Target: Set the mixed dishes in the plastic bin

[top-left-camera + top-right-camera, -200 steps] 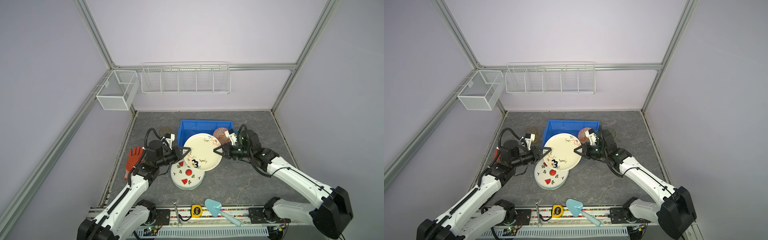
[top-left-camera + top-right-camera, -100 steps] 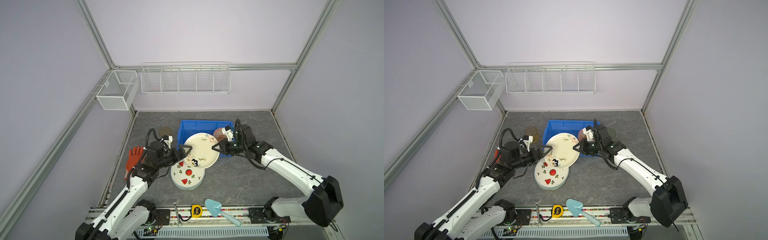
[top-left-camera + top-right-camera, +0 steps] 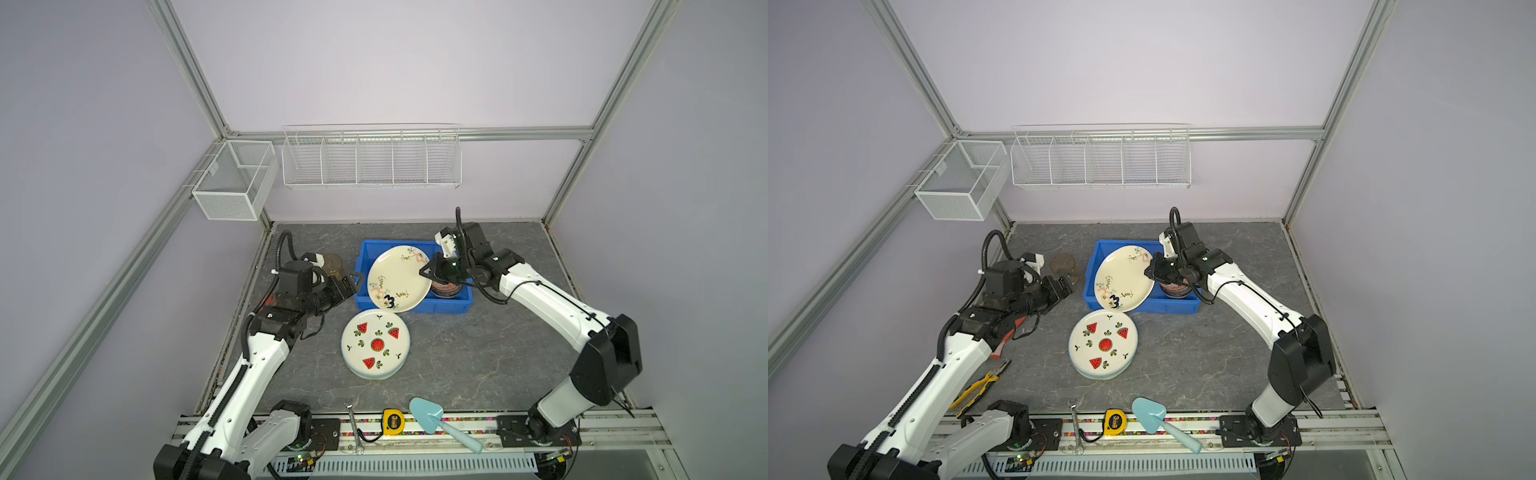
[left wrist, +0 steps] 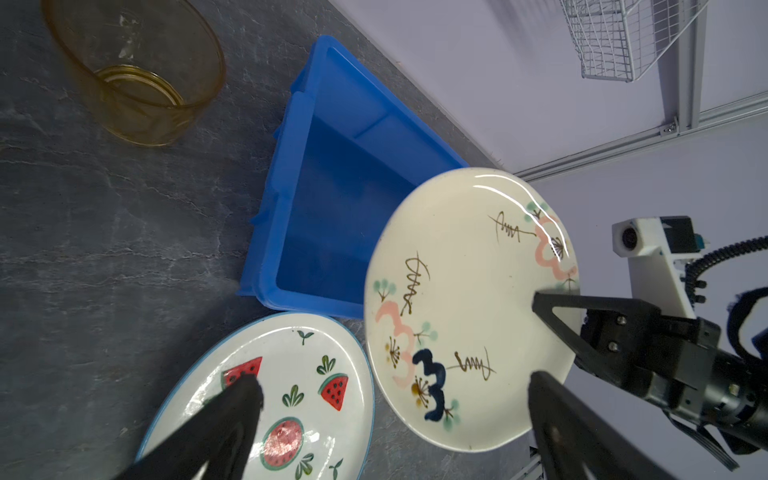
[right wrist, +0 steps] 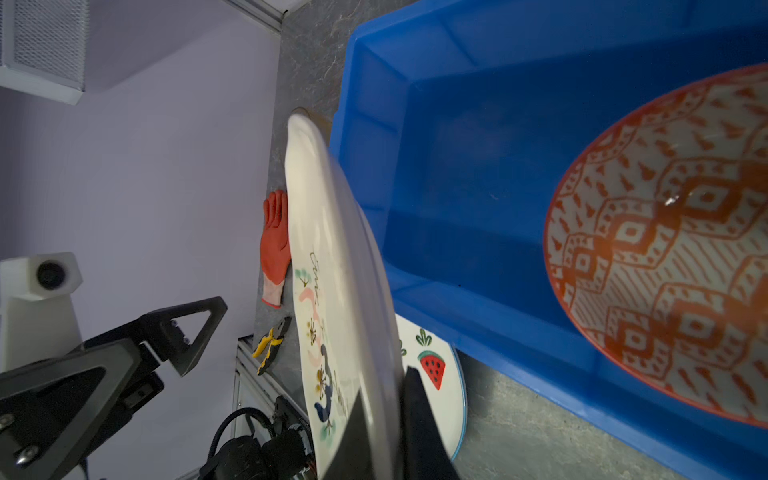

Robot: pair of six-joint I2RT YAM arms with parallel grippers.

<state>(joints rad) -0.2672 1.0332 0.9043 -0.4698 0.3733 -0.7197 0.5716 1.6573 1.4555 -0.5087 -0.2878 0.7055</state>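
Plate (image 3: 398, 277): cream, floral, dark "3"

cream plate (image 3: 397, 278) aslant over blue bin (image 3: 453, 308), watermelon plate (image 3: 376, 345) just beside

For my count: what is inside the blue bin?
An orange-white bowl lies in the bin. The cream plate, held above, covers part of the floor in both top views.

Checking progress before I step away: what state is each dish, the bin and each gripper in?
blue bin: holds the orange-white bowl.
cream plate: tilted over the bin, gripped at its rim.
right gripper: shut on the cream plate.
left gripper: open, clear of it.
watermelon plate: flat, stacked on a second plate.
orange-white bowl: upright in the bin.
amber cup: upright, empty, on the table.
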